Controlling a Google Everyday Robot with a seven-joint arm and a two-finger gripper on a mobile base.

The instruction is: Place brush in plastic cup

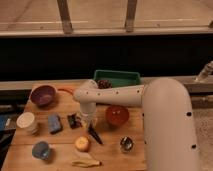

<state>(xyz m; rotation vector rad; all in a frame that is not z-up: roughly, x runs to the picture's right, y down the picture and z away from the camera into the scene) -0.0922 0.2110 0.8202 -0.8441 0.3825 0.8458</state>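
Camera view: hand [88, 120] closed on brush [96, 135] at the surface [112, 152]. Advise lifting clear before carrying to plastic cup [41, 150], well apart.

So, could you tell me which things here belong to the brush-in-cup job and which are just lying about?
Job: brush, gripped by the shut gripper mid-table; light-blue plastic cup, front left.
Lying about: purple bowl, orange bowl, green tray, white cup, metal cup, banana, orange fruit, blue block.
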